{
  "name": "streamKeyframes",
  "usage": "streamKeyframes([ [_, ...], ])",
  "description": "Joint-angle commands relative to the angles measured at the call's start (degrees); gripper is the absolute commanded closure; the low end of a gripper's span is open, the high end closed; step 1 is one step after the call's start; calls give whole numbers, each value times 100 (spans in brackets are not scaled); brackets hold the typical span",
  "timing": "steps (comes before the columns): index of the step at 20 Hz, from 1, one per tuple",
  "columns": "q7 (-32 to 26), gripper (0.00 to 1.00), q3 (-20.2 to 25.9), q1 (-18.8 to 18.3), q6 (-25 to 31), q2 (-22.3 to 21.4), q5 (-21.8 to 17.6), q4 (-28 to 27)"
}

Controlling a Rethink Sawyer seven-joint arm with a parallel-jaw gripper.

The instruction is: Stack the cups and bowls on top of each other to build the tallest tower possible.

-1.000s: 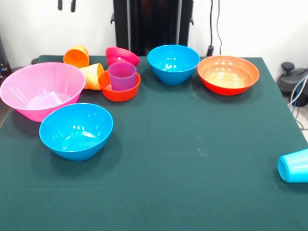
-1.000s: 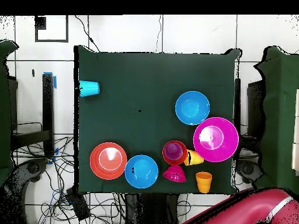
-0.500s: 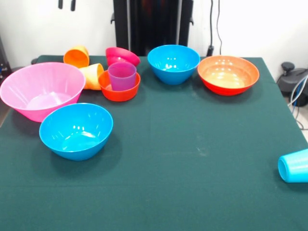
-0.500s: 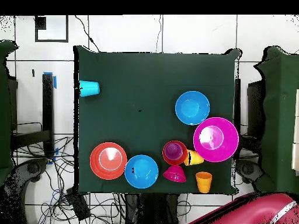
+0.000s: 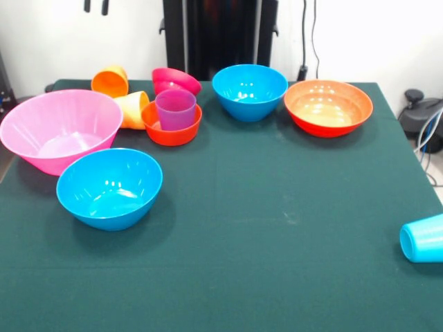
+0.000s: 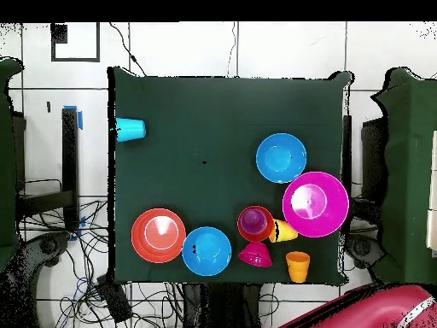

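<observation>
The bench point(image 5: 277, 228) is covered in dark green cloth. Behind it stand a white wall point(image 5: 374, 34) and a black column point(image 5: 220, 34). The overhead view shows a pale tiled floor point(image 6: 282, 47) with cables point(image 6: 154, 303) along one bench edge. Against the frames one second earlier, no cup or bowl has moved. Only the red arm point(image 6: 367, 309) differs: it lies lower in the corner of the overhead view and shows less of itself. The claw point(image 5: 95, 7) shows only as two dark tips at the top edge of the front view. The tips stand apart with nothing between them.

Count: four cups, six bowls. As placed in the front view:
- The pink bowl point(image 5: 59, 128) sits at the left edge, with one blue bowl point(image 5: 109, 187) just in front of it.
- The second blue bowl point(image 5: 249, 90) sits at the middle of the far edge, with the orange-red bowl point(image 5: 328, 107) just beside it toward the far right corner.
- The tower, a purple cup point(image 5: 175, 108) upright inside the small orange bowl point(image 5: 172, 131), stands near the far left corner.
- The magenta bowl point(image 5: 176, 79) lies tilted behind the tower.
- The orange cup point(image 5: 111, 81) and yellow cup point(image 5: 133, 108) lie on their sides between the pink bowl and the tower.
- The light blue cup point(image 5: 422, 238) lies on its side at the right edge, well apart from the rest.
</observation>
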Motion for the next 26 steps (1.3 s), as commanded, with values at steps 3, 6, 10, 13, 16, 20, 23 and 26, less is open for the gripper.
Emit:
streamKeyframes([
  [3,71,0,921,216,737,86,-56,-770],
  [6,72,0,932,211,727,88,-53,-767],
  [10,117,0,915,230,739,68,-86,-774],
  [13,161,0,903,251,754,54,-116,-791],
  [16,177,0,900,243,762,49,-119,-799],
  [20,157,0,901,157,763,66,-75,-789],
  [23,135,0,911,165,758,68,-55,-768],
  [26,134,0,911,160,753,67,-56,-767],
])
